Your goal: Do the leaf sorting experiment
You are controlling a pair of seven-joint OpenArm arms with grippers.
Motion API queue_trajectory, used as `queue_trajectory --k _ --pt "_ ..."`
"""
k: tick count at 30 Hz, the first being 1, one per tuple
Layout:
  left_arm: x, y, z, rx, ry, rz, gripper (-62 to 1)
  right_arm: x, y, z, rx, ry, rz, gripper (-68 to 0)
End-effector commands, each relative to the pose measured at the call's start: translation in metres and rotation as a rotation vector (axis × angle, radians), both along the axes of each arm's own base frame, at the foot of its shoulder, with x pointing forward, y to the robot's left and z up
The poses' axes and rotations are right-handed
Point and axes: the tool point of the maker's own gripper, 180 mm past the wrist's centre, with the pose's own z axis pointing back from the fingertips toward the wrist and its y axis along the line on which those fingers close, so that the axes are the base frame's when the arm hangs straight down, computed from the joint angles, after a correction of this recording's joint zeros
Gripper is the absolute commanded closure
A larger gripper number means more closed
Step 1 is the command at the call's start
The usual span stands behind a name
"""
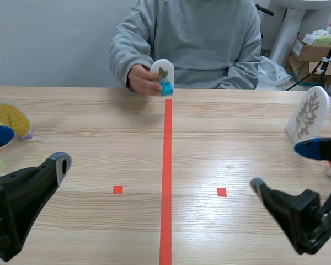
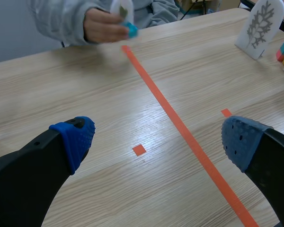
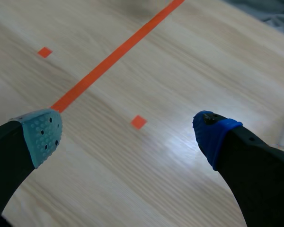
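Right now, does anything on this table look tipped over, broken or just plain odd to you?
Only the yellow leaf card on the robot's left: it leans far over, while the white leaf card on the right stands nearly upright. Nothing looks spilled or broken.

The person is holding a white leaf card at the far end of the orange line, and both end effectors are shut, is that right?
No, both are open: the left end effector has its fingers wide apart in the left wrist view, the right end effector in the right wrist view. The hand does hold the white leaf card there.
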Motion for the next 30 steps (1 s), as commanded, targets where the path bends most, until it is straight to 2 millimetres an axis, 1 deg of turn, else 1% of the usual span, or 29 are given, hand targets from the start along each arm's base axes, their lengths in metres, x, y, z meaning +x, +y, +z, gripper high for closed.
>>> queue_trajectory --k 1,3,6,10,16,22,30 --pt "0.000 0.000 0.004 -0.011 -0.013 0.002 -57.2 0.003 0.005 0.010 0.012 -0.027 0.019 -56.5" --pt "0.000 0.000 0.002 0.010 -0.015 -0.002 -57.2 0.001 0.016 0.012 0.023 -0.020 0.042 -56.5" --pt "0.000 0.001 0.000 0.037 -0.017 -0.007 -57.2 0.000 0.027 0.024 0.025 -0.037 0.071 -56.5" --pt "0.000 0.000 0.001 0.036 -0.019 -0.008 -57.2 0.004 0.030 0.038 0.026 -0.062 0.065 -56.5" --pt "0.000 0.001 0.000 0.038 -0.016 -0.007 -57.2 0.004 0.029 0.038 0.022 -0.060 0.068 -56.4" --pt "-0.001 0.002 -0.007 0.056 0.020 -0.008 -57.2 0.005 0.030 0.039 0.027 -0.066 0.069 -56.4" --pt "-0.001 0.002 -0.007 0.056 0.020 -0.008 -57.2 0.005 0.030 0.040 0.031 -0.071 0.070 -56.4"
